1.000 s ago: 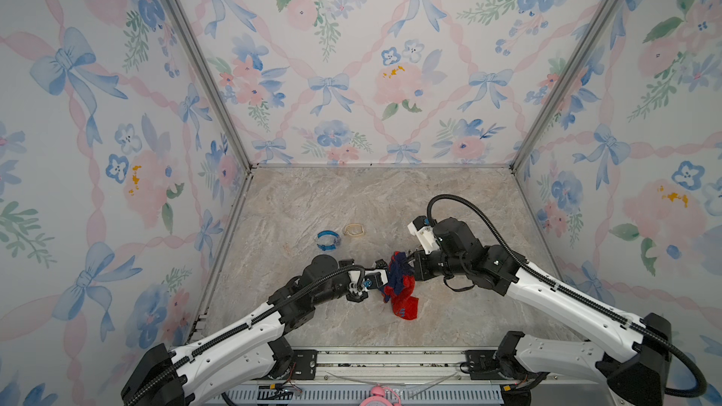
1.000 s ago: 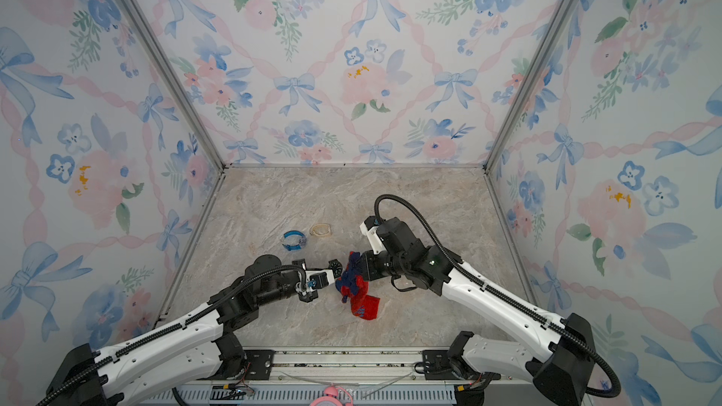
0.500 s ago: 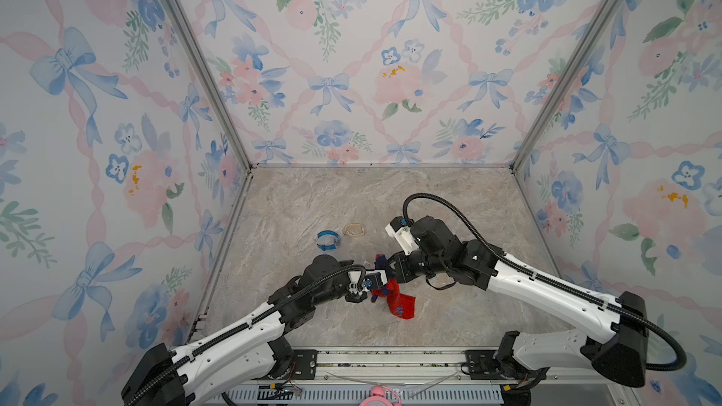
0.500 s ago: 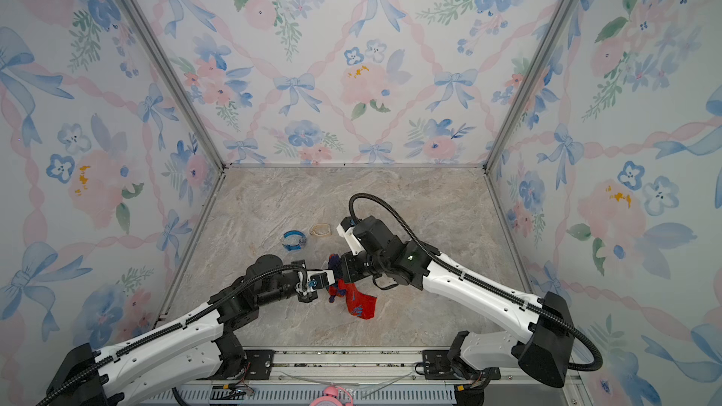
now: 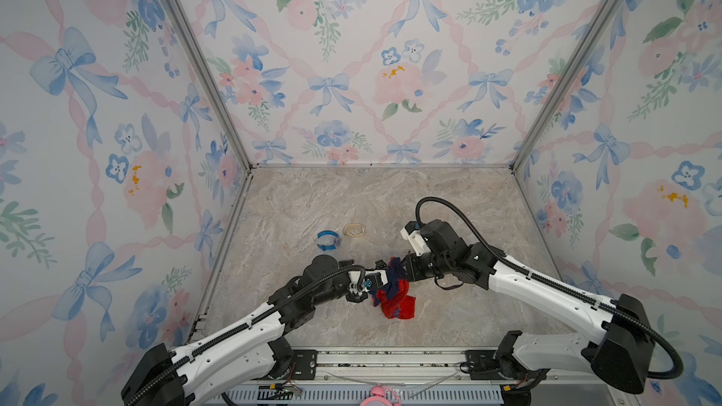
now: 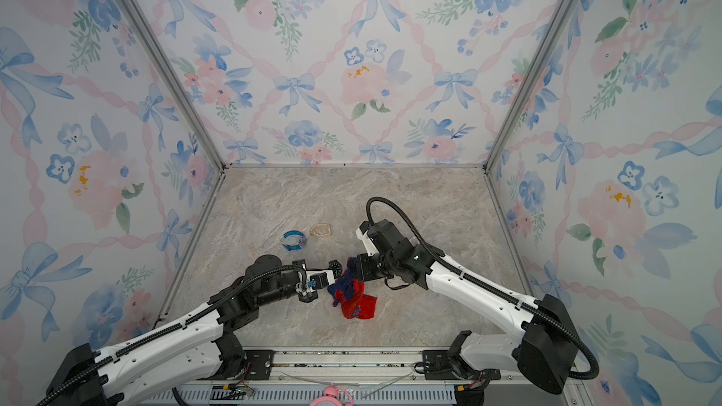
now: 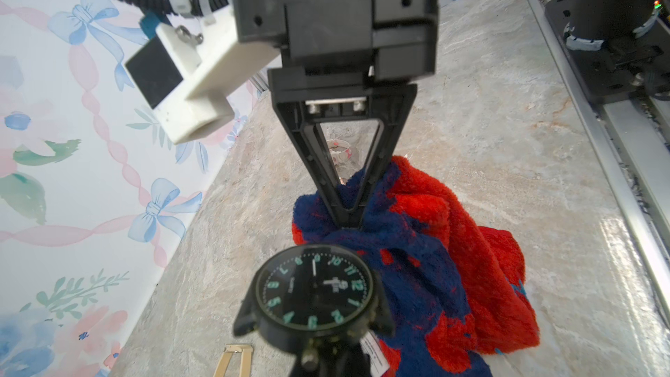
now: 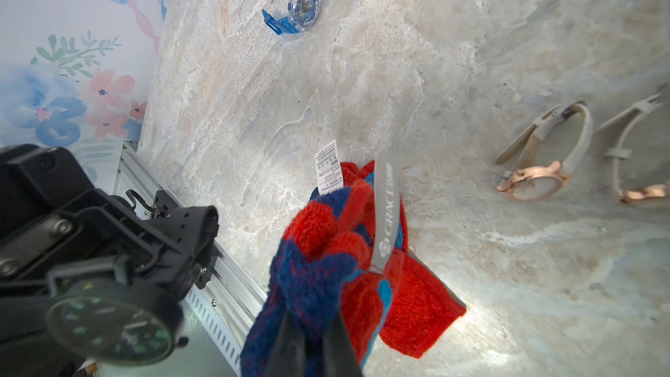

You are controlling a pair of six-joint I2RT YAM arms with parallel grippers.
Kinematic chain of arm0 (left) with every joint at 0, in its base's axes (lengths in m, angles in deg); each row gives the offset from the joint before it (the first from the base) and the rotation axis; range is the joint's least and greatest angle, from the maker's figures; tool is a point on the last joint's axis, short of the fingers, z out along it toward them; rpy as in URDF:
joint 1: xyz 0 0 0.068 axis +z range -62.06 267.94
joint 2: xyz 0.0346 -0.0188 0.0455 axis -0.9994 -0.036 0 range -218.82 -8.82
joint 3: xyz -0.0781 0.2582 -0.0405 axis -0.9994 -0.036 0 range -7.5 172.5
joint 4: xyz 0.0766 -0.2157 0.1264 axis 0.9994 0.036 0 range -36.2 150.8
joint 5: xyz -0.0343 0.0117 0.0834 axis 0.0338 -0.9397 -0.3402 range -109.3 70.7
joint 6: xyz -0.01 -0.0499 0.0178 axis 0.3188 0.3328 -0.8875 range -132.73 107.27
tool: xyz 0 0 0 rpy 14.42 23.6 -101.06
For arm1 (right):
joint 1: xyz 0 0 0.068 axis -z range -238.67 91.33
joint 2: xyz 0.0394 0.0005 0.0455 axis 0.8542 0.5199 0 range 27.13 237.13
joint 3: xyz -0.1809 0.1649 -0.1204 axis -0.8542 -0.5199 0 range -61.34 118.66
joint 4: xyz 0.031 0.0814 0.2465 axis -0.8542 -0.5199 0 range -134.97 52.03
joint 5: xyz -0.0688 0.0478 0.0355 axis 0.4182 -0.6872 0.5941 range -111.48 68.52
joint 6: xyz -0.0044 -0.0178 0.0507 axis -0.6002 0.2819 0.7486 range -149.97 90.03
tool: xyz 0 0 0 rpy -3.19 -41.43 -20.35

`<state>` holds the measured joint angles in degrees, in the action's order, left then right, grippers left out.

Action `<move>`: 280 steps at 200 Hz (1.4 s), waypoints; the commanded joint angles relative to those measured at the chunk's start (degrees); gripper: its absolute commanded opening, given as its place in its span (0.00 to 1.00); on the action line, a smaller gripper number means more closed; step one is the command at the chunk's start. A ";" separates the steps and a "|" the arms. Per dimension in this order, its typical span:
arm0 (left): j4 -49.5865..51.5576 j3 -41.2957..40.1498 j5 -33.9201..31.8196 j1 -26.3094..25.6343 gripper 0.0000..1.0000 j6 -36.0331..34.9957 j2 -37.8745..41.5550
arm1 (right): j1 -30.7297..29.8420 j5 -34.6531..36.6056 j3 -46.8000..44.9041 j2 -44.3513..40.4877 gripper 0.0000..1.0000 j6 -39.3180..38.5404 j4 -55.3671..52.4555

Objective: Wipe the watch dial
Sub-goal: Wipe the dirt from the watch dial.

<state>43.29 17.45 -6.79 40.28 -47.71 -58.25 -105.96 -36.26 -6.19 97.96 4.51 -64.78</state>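
- Holding a round black wristwatch with a black dial and green numerals [image 7: 313, 295], the left gripper [image 6: 327, 273] is clamped shut on it, raised off the marble-patterned tabletop [image 5: 351, 197] near the front rail.
- In the left wrist view the dial is uncovered and faces the camera; the gripper's hold is cut off at the frame edge, so the exact part held cannot be told.
- The right gripper [image 7: 350, 224] has its jaws closed, pinching the top of a red and blue terry towel [image 8: 326, 248].
- The towel hangs down from that grip, and its lower red end lies on the tabletop in both top views.
- The black wristwatch sits just beside the gripped bunch of towel, between the two grippers; whether they touch cannot be told.
- A grey brand tag and a white care label stick out of the towel in the right wrist view.
- A translucent blue plastic watch [image 5: 327, 240] and a beige-strapped watch [image 5: 354, 230] lie side by side farther back on the tabletop, well apart from the towel.
- Two rose-gold watches with pale straps [image 8: 533, 183] lie on the tabletop in the right wrist view.
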 commanded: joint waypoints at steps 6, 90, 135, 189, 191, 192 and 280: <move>-1.72 0.80 1.21 -0.33 0.04 -0.53 0.70 | -0.36 0.22 2.37 -5.30 0.00 0.59 -2.17; -1.28 1.01 2.33 -0.37 0.05 -0.61 0.35 | -6.02 -0.39 10.03 2.07 0.00 -0.80 -0.96; -1.45 0.85 2.26 -0.28 0.04 -0.61 1.02 | -4.33 -0.95 7.81 5.00 0.00 -0.89 0.46; -1.81 0.71 1.83 -0.24 0.04 -0.56 1.04 | 0.03 -1.74 -0.89 -0.43 0.00 0.72 1.45; -1.85 0.71 1.82 -0.24 0.04 -0.53 1.01 | 0.10 -1.74 -1.14 -0.67 0.00 0.75 1.33; -1.87 0.71 1.82 -0.24 0.04 -0.57 1.01 | 0.14 -1.74 -1.16 -0.81 0.00 0.80 1.28; -1.64 0.72 1.58 -0.11 0.05 -0.27 0.65 | -5.00 0.90 4.29 -5.01 0.00 0.68 -1.92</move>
<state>43.14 17.45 -6.38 40.28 -47.69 -58.25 -108.67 -36.05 -4.09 92.01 4.77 -66.07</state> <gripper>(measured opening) 0.055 0.065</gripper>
